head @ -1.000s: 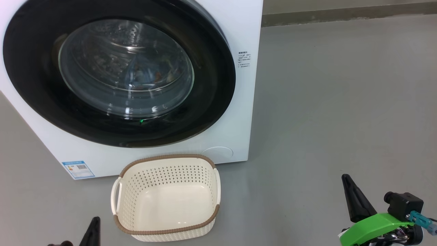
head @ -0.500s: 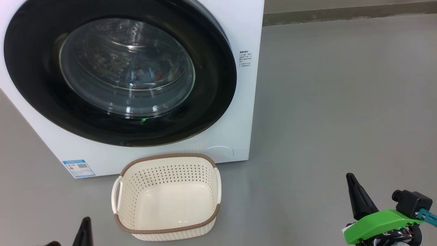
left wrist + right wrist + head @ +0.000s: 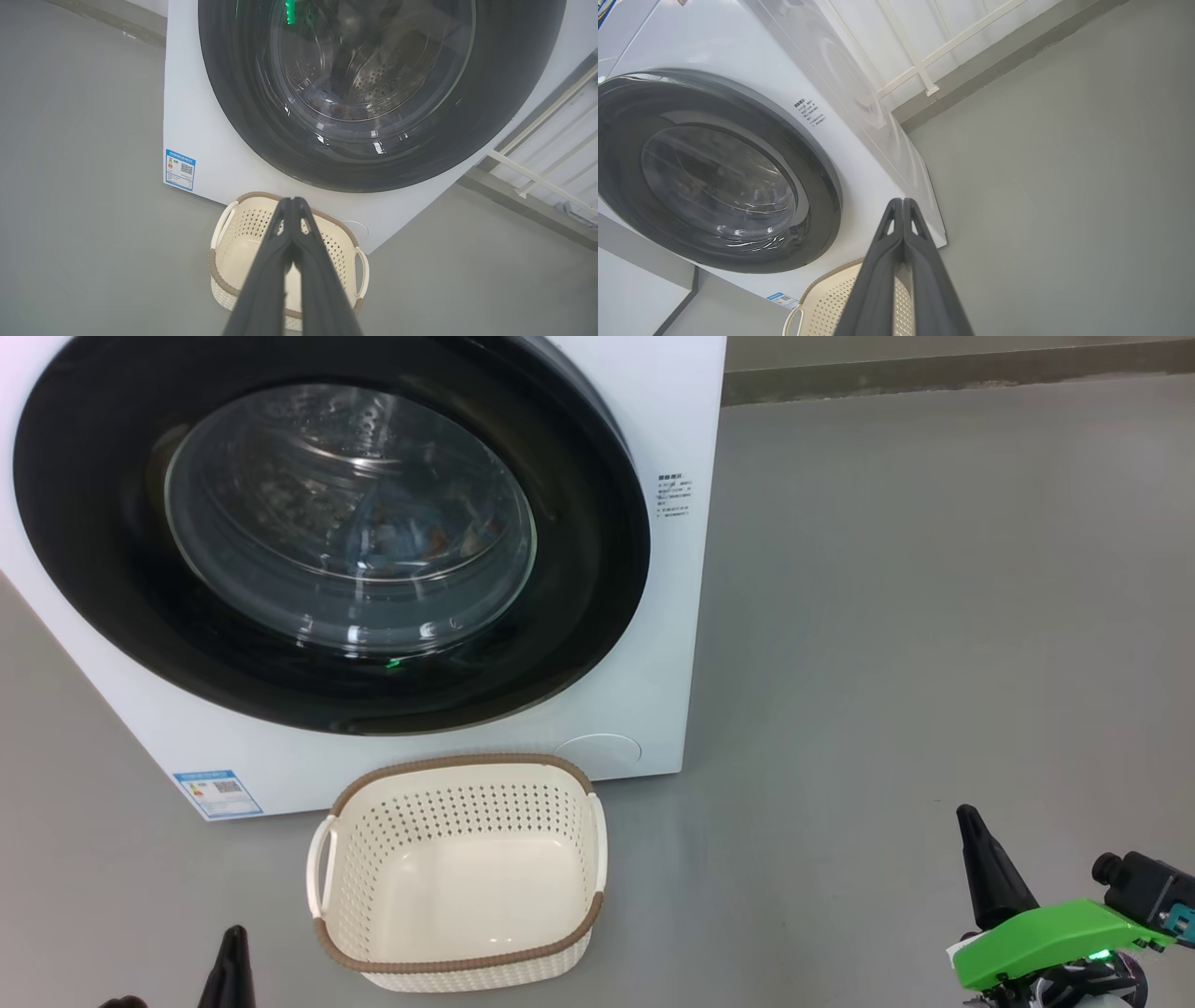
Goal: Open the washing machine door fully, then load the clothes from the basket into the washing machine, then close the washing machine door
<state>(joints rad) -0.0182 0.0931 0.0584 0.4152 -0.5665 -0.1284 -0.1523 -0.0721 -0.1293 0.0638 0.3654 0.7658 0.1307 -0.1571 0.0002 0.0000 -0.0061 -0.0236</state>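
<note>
The white washing machine (image 3: 672,616) fills the upper left of the head view. Its door (image 3: 579,569) with the black rim lies flat against the front, closed. Through the glass, bits of blue and orange clothes (image 3: 411,537) lie in the drum, and they are also seen as clothes (image 3: 327,100) in the left wrist view. The cream basket (image 3: 457,765) stands on the floor before the machine with nothing in it. My left gripper (image 3: 231,938) is shut at the lower left, near the basket's left side. My right gripper (image 3: 969,821) is shut at the lower right, well clear of both. Both hold nothing.
A blue label sticker (image 3: 217,791) marks the machine's lower left corner. Grey floor (image 3: 887,663) stretches to the right up to a wall skirting (image 3: 934,373). A white railing (image 3: 537,172) runs behind the machine. A pale cabinet edge (image 3: 640,289) stands beside it.
The camera has shifted slightly. My right gripper has drifted a little to the right, and my left gripper has turned a little. Door and basket are unchanged.
</note>
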